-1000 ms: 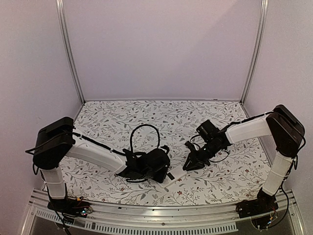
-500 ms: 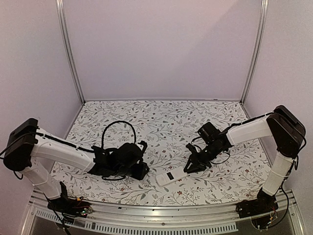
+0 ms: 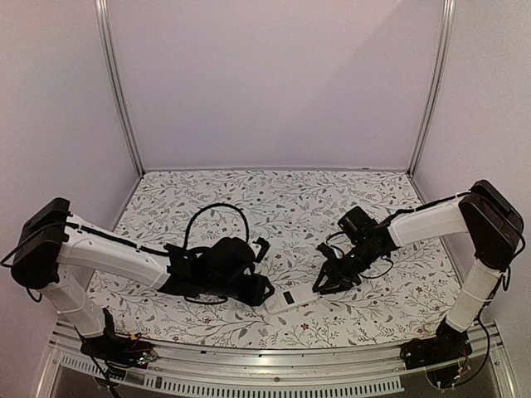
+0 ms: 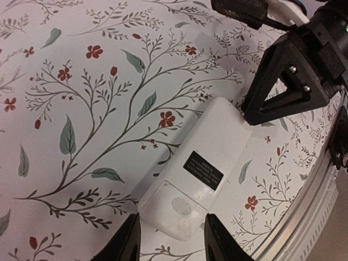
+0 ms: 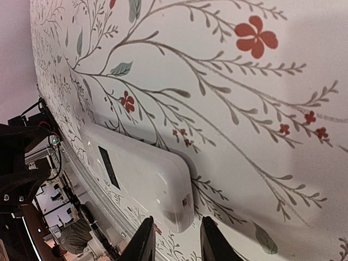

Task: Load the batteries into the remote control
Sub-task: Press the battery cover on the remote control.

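Moved since the earlier frame: the left arm, which has swung back in from the left toward the handset; the right arm has barely shifted.

Item 1, nearest: left gripper. Fingers parted, nothing between them, poised just at the near end of the remote control.

Item 2: remote control. It lies flat on the floral table cover near the front rail, back upward. A black label shows at mid-length. The back panel with its thumb dimple appears seated, and no open recess shows.

Item 3: right gripper. Fingers slightly parted and empty, just off the far end of the handset.

Item 4: batteries. None visible in any view.

Status, as a judgement: with the compartment apparently shut, no cells loose on the cloth and both grippers empty, the loading looks finished or nearly so. Whether cells sit inside cannot be told.
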Tool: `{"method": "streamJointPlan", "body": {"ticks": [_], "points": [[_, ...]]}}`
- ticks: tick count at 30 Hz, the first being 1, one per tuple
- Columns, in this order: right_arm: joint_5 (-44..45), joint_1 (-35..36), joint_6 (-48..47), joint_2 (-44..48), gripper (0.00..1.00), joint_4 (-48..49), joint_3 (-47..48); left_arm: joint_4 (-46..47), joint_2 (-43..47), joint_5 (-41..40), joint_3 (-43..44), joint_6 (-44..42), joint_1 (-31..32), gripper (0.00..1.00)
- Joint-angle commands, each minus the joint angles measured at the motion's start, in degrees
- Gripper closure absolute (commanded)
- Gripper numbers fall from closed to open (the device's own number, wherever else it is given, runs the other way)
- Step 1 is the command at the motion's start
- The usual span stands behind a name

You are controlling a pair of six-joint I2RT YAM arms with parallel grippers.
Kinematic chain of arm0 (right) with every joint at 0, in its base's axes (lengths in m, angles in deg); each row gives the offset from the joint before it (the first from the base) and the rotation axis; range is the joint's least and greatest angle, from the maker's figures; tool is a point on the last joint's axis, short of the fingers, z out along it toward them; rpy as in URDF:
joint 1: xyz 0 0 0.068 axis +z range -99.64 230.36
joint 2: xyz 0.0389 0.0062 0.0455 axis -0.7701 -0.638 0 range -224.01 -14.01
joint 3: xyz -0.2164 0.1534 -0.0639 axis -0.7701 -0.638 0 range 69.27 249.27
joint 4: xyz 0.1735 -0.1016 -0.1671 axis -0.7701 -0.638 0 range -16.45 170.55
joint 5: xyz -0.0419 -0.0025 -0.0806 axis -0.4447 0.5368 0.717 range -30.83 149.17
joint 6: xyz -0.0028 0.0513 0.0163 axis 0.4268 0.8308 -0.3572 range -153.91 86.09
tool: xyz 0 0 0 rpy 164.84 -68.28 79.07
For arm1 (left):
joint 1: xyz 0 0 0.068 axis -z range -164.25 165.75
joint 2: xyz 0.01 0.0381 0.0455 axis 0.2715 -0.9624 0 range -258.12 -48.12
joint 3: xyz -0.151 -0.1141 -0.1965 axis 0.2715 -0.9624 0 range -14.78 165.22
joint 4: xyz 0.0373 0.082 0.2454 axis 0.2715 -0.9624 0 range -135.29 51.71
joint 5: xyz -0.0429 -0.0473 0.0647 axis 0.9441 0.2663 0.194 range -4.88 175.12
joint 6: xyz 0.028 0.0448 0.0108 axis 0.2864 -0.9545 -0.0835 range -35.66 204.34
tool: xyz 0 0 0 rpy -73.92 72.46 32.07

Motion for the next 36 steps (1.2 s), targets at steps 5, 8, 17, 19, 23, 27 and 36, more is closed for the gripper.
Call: {"method": "streamJointPlan", "body": {"ticks": [5, 8, 17, 19, 23, 27, 36], "points": [[-0.39, -0.08, -0.07, 1.40, 0.69, -0.86, -0.63, -5.95, -5.99, 2.34, 3.75, -1.14, 2.54, 0.59], [-0.40, -0.09, -0.15, 1.13, 0.69, -0.84, -0.66, -7.37, -11.05, 3.91, 4.85, -0.52, 3.20, 0.61], [-1.07, -0.11, -0.20, -0.19, 0.70, 0.37, -0.67, -10.44, -14.45, 1.50, 5.50, 0.97, 2.97, 0.75], [-1.47, -0.08, -0.17, -0.42, 0.71, 0.48, -0.60, -10.22, -14.24, 1.77, 5.74, 0.75, 2.81, 0.76], [-1.76, -0.12, -0.09, 0.18, 0.72, 0.53, -0.58, -9.08, -13.62, 3.42, 5.65, 0.64, 2.88, 0.78], [-2.28, 0.94, 0.36, -0.12, 0.74, 1.55, -0.11, -6.15, -14.93, 6.36, 6.64, -0.30, 3.67, 0.82], [-4.99, 3.33, 3.63, -1.94, 0.77, 6.52, 0.21, 2.77, -18.72, 15.08, 7.94, 2.36, 4.13, 0.81]]}}
